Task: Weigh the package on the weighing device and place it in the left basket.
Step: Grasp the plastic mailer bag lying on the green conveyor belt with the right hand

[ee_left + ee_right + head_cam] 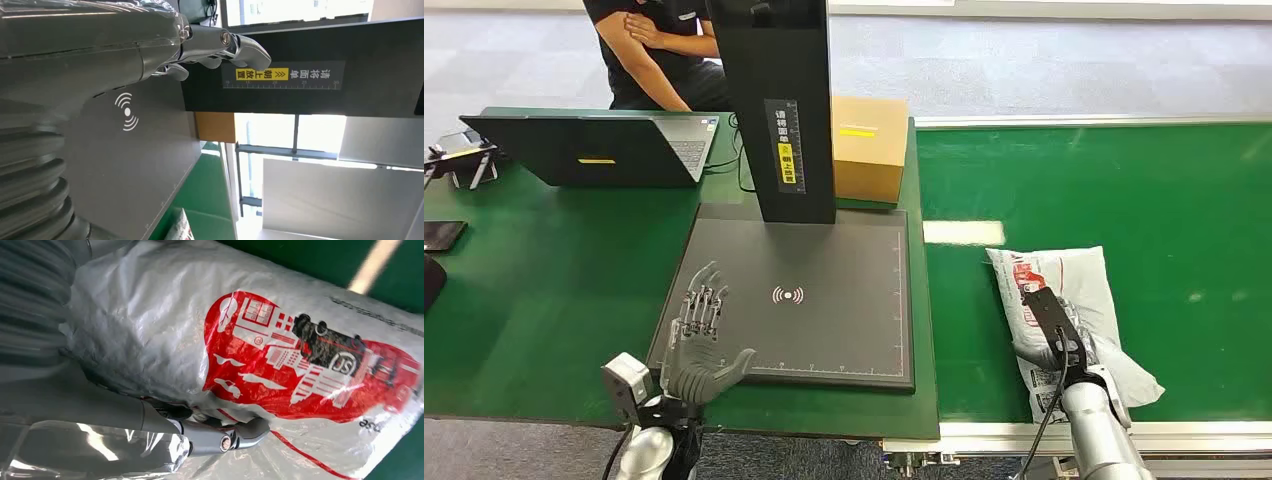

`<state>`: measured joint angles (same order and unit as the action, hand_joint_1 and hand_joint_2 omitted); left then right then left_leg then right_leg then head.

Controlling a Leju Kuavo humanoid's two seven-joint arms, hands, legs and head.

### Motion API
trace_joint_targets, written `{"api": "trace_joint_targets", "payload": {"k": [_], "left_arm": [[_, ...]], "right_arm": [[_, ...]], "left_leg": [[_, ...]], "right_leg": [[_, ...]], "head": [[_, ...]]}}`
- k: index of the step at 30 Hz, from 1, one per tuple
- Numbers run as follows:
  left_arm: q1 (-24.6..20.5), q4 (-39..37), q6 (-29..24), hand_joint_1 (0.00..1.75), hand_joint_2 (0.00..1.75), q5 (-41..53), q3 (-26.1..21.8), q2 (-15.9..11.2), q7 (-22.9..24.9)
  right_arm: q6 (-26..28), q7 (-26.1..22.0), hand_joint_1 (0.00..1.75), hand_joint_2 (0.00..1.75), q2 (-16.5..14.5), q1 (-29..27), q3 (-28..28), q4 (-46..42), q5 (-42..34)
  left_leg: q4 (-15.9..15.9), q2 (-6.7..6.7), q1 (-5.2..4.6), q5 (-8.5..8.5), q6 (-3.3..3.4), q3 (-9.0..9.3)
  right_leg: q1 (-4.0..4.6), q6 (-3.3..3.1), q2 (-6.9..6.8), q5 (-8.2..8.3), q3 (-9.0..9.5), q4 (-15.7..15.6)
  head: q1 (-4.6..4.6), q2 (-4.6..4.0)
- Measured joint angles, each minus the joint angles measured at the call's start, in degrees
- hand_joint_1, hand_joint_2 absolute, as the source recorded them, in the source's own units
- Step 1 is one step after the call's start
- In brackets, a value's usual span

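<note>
Grey carpet floor, green felt-like table (544, 290) on the left, green conveyor belt (1184, 180) on the right with a metal rail along its near edge. Weighing device (824, 330) is a flat matte dark-grey square platform with a white wireless symbol in the middle and a ruler scale along its edges; a tall black rectangular column (779, 100) with a yellow label rises from its far side. Plain cardboard box (869, 148) sits behind the column. Open black laptop (594, 148) at far left, with a person (659, 50) in a black top seated behind it.

Package (1064, 300) is a soft, crinkly white plastic mailer, glossy, pillow-shaped, with a red and black print, lying flat on the belt near the rail.

Right hand (1054, 335) rests on the package's near half; in the right wrist view its index finger presses into the plastic beside the red print, the film bunching around it. The other fingers are hidden under the bag, so whether it has a full grip can't be told.

Left hand (702, 340) hovers over the platform's near-left corner, fingers spread and extended, holding nothing, well apart from the package.
</note>
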<state>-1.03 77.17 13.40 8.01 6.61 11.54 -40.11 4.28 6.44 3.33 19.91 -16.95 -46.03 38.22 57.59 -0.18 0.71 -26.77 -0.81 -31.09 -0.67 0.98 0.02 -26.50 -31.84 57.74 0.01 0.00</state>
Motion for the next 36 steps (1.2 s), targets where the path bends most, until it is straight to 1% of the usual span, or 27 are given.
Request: {"api": "trace_joint_targets", "payload": {"k": [6, 7, 9, 10, 11, 13, 18, 32, 36], "left_arm": [[0.0, -0.4, 0.0, 0.00, 1.75, 0.3, -0.3, 0.3, 0.0], [0.1, -0.4, 0.0, 0.00, 1.75, 0.3, -0.4, 0.3, 0.0], [0.1, -0.4, -0.1, 0.00, 1.75, 0.3, -0.5, 0.3, 0.0], [0.1, -0.4, -0.1, 0.00, 1.75, 0.3, -0.5, 0.3, 0.0], [0.1, -0.5, -0.1, 0.00, 1.75, 0.4, -0.6, 0.3, 0.0], [0.0, -0.6, -0.1, 0.00, 1.75, 0.4, -0.7, 0.3, 0.0], [0.0, -0.7, 0.0, 0.00, 1.75, 0.4, -0.8, 0.4, 0.0], [0.0, -0.7, 0.0, 0.00, 1.75, 0.4, -1.1, 0.5, 0.0], [0.0, -0.7, 0.0, 0.00, 1.75, 0.4, -1.3, 0.5, 0.0]], "right_arm": [[-0.2, 3.4, 0.00, 1.75, 0.3, -0.1, 1.4, 0.0, 6.0], [-0.5, 3.7, 0.07, 1.75, 0.3, -0.1, 1.5, -0.1, 6.7], [-1.0, 4.1, 0.32, 1.75, 0.3, -0.1, 1.5, -0.2, 7.6], [-1.3, 4.1, 0.74, 1.75, 0.3, -0.1, 1.5, -0.2, 7.9], [-1.7, 3.9, 1.11, 1.75, 0.3, -0.2, 1.5, -0.2, 8.0], [-2.5, 2.9, 1.73, 1.75, 0.3, -0.2, 1.4, -0.2, 8.1], [-3.9, 0.7, 1.75, 1.75, 0.4, 0.0, 1.2, -0.2, 8.1], [-4.4, -0.5, 1.75, 1.75, 0.5, 0.4, 1.0, -0.5, 8.1], [-3.8, -0.8, 1.75, 1.75, 0.4, 0.4, 1.2, -0.5, 9.1]], "left_leg": [[0.0, -0.01, 0.00, 0.06, 0.30, -0.05], [0.0, -0.01, 0.00, 0.07, 0.35, -0.05], [0.0, -0.01, 0.00, 0.05, 0.43, -0.05], [0.0, -0.01, 0.00, 0.04, 0.48, -0.04], [0.0, -0.01, 0.00, 0.03, 0.53, -0.04], [0.0, 0.00, 0.00, 0.01, 0.60, -0.03], [0.0, 0.06, 0.01, -0.03, 0.67, 0.06], [0.0, 0.09, 0.01, -0.03, 0.71, 0.15], [0.0, 0.09, 0.01, 0.00, 0.76, 0.13]], "right_leg": [[-0.08, 0.32, 0.00, 0.21, 0.12, -0.3], [-0.08, 0.37, 0.00, 0.24, 0.16, -0.3], [-0.09, 0.46, 0.00, 0.29, 0.23, -0.4], [-0.08, 0.50, 0.00, 0.31, 0.27, -0.5], [-0.08, 0.54, 0.00, 0.33, 0.30, -0.5], [-0.08, 0.60, 0.02, 0.36, 0.37, -0.6], [-0.07, 0.68, 0.06, 0.41, 0.51, -0.8], [-0.04, 0.79, 0.07, 0.48, 0.67, -1.0], [-0.06, 0.83, 0.07, 0.51, 0.69, -1.0]], "head": [[0.00, 0.00], [-0.01, 0.00], [-0.01, 0.00], [-0.01, 0.00], [0.01, 0.00], [0.00, 0.00], [0.01, 0.00], [-0.01, 0.00], [0.00, 0.00]]}}
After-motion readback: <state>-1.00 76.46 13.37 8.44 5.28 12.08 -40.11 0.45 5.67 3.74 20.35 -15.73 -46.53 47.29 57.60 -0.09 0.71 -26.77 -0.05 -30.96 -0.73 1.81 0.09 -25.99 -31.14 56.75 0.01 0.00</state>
